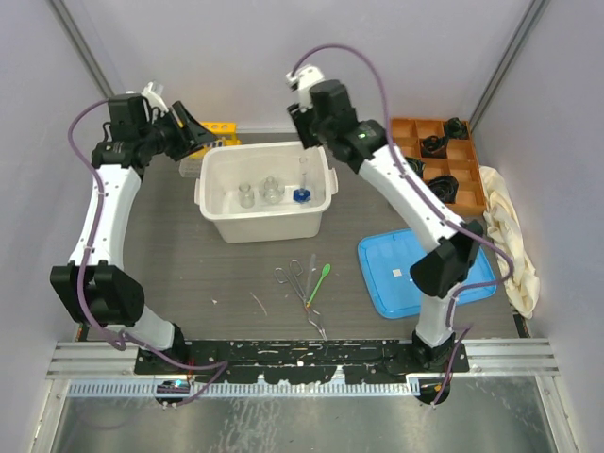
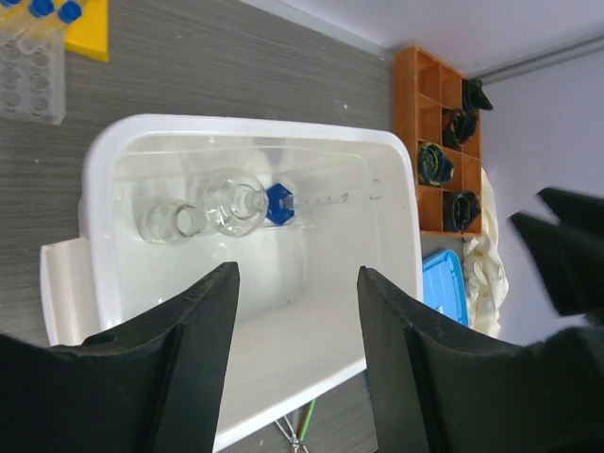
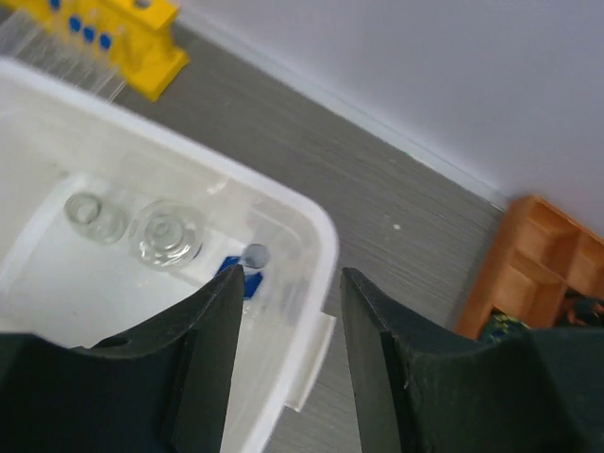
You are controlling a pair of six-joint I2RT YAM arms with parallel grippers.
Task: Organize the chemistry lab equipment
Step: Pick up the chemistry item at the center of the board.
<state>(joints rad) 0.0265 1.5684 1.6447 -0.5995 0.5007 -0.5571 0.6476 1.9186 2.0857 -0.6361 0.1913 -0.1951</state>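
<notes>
While the left gripper (image 2: 294, 283) and right gripper (image 3: 291, 278) hang with fingers apart and empty by the white tub (image 1: 217, 206), the blue-based cylinder (image 1: 303, 179) stands upright inside at its right end, mouth up, beside two flasks (image 1: 272, 189).

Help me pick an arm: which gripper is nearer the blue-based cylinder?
Right. The right gripper hangs just above the cylinder; the left gripper is by the bin's far-left corner.
</notes>
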